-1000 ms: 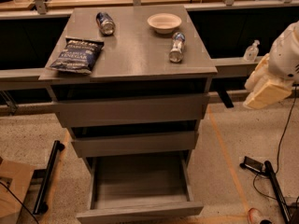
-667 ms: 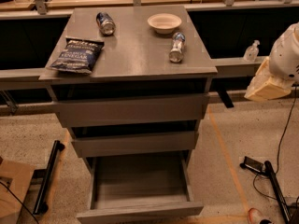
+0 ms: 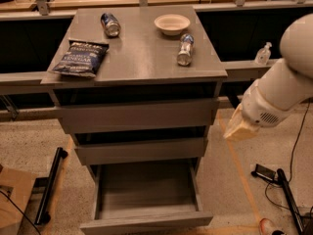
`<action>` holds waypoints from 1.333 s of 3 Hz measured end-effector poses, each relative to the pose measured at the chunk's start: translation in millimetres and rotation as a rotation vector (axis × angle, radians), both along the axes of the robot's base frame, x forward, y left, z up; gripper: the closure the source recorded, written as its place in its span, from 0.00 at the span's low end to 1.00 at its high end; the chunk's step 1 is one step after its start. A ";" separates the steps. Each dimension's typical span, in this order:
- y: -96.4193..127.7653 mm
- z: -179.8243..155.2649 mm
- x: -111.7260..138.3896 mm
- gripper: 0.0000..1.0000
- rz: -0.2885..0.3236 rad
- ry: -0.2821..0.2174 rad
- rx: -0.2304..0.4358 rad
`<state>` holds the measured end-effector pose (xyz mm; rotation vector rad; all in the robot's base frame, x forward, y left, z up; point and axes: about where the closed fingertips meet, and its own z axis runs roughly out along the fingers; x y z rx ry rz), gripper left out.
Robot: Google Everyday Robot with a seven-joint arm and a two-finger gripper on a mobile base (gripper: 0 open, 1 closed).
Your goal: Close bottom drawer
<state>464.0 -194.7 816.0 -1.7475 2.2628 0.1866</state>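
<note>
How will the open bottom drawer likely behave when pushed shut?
The bottom drawer looks empty, so it is probably light and easy to slide. Its flat handleless front should take a straight push; an off-centre one might rack it. The claw hangs above to its right, not touching.

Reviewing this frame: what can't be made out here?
Camera view only:
- Gripper, right of the cabinet at middle-drawer height: only its tan back shows, the rest hidden by its own body.
- Bottom drawer, pulled out: front panel's lower edge cut by the frame's bottom edge.
- Chip bag: print too small to read.
- Arm: cut off by the right edge.
</note>
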 end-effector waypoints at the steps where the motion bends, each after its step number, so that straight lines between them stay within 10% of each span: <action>1: 19.5 -98.3 -10.2 1.00 -0.010 0.084 0.044; 4: 50.9 -189.0 -11.9 1.00 -0.004 0.170 0.075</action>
